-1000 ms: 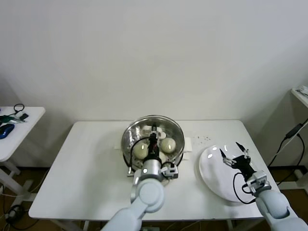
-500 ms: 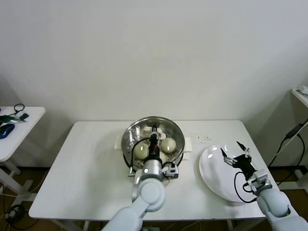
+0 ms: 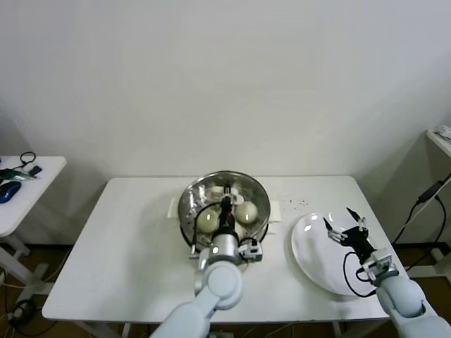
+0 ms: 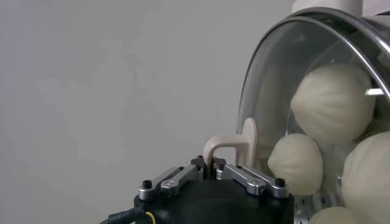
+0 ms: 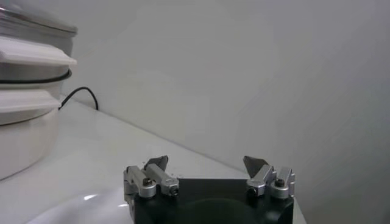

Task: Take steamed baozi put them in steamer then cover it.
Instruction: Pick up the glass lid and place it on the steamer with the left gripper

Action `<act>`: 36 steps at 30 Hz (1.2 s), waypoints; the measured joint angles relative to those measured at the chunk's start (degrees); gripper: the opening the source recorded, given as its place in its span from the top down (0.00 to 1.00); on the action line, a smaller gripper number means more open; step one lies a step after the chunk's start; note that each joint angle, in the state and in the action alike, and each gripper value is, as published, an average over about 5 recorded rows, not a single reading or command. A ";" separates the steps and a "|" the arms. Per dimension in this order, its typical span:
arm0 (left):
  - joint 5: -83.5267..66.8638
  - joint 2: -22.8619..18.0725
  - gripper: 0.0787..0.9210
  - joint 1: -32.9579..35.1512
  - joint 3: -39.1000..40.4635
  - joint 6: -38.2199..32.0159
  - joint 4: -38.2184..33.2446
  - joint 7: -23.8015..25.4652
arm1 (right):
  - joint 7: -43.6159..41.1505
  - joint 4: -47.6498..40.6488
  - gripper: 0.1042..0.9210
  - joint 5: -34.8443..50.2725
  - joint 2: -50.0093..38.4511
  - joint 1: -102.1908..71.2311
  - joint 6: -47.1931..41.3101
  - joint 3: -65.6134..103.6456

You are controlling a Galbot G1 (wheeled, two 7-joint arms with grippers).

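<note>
The steamer (image 3: 189,211) stands mid-table on its white base. The clear glass cover (image 3: 243,189) lies over its mouth. My left gripper (image 3: 226,201) is shut on the cover's white handle (image 4: 234,145) from the near side. Through the glass I see cream baozi (image 3: 206,220) (image 3: 246,211); the left wrist view shows four of them (image 4: 332,102) (image 4: 296,163) (image 4: 369,174) behind the cover (image 4: 274,79). My right gripper (image 3: 345,227) hangs open and empty over the white plate (image 3: 317,262); in its own view its jaws (image 5: 206,163) stand wide apart.
The white plate lies at the table's right end, the steamer's white base (image 5: 21,131) to its left. Dark specks (image 3: 296,203) dot the table behind the plate. A side table (image 3: 21,190) with cables stands at far left, and a shelf edge (image 3: 440,137) at far right.
</note>
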 measured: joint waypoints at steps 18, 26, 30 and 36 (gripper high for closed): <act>0.29 0.63 0.91 0.47 0.32 -0.01 0.08 -0.45 | -0.33 -0.11 0.12 -0.08 0.10 0.19 0.10 0.01; 0.26 1.10 0.91 0.04 0.34 -0.05 -0.44 0.72 | -0.36 -0.06 0.12 -0.14 0.07 0.18 0.10 -0.03; 0.22 1.26 0.89 0.16 0.28 -0.06 -0.86 1.12 | -0.38 -0.06 0.12 -0.19 0.10 0.19 0.10 -0.07; -0.29 1.98 0.70 -0.12 0.38 -0.02 -1.87 1.73 | -0.44 -0.07 0.12 -0.30 0.19 0.26 0.07 -0.14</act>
